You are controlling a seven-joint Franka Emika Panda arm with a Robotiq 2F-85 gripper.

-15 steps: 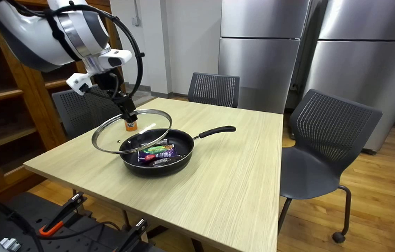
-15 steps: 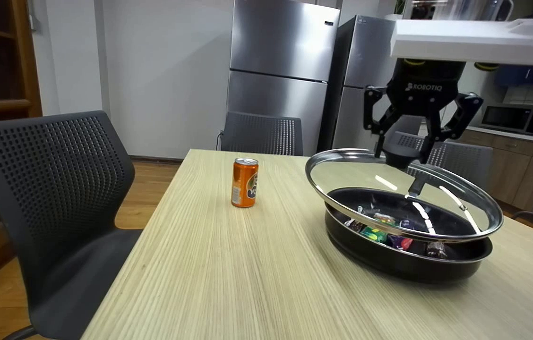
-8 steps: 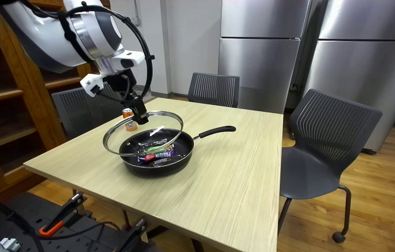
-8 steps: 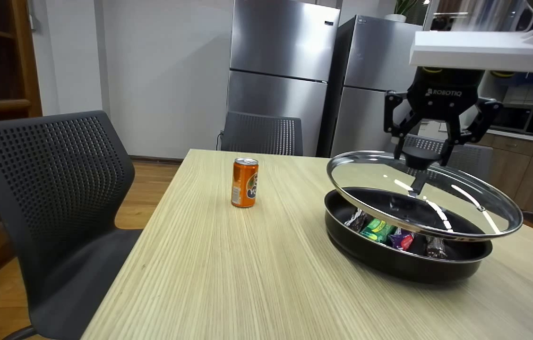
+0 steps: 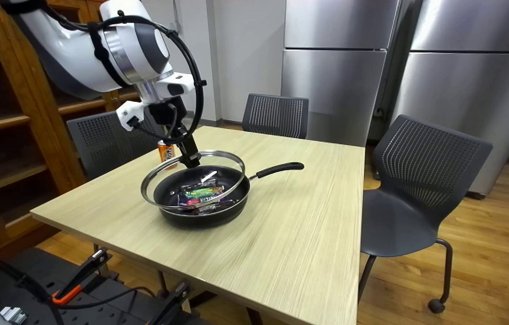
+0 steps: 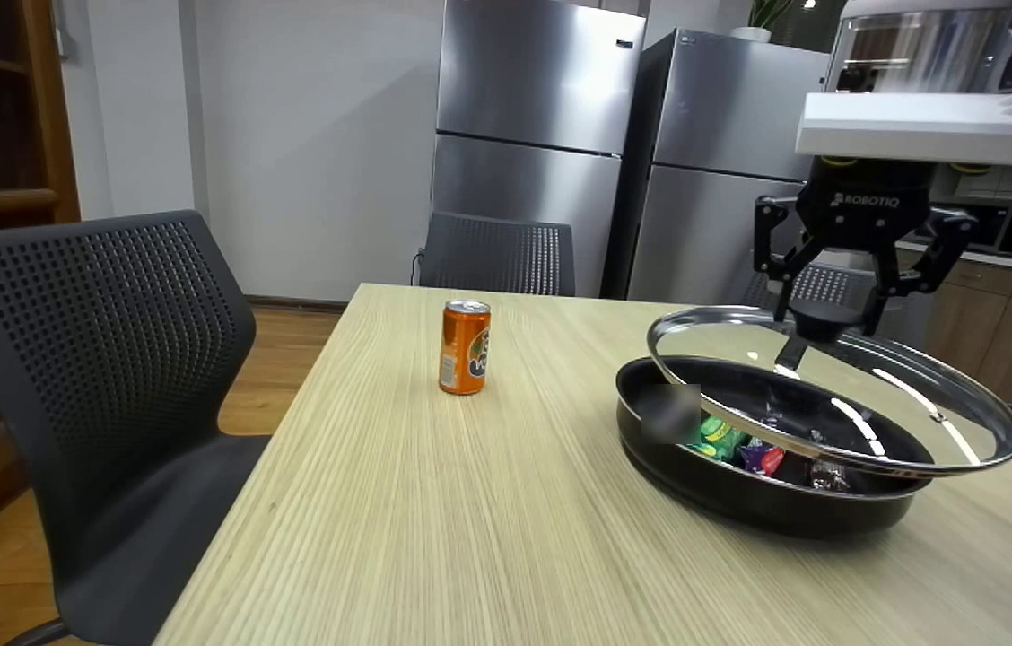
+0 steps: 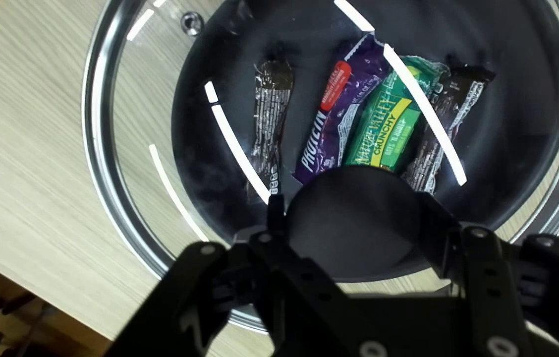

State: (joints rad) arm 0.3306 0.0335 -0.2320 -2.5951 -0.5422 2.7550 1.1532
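Glass lid (image 6: pixel 838 386) tilted over blk pan (image 6: pixel 766 511) w/ 4 wrapped bars (image 7: pixel 381 129); fingers (image 7: pixel 439 230) clamped on lid knob (image 7: pixel 354 223)

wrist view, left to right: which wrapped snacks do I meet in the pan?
Dark brown packet → purple Protein bar → green Nature Valley bar → second dark brown packet. All four are seen through the glass lid.

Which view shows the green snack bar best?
The wrist view: the green bar shows large through the lid, main lettering readable, though the knob hides one end. Both exterior views show it smaller, its lettering too small to read.
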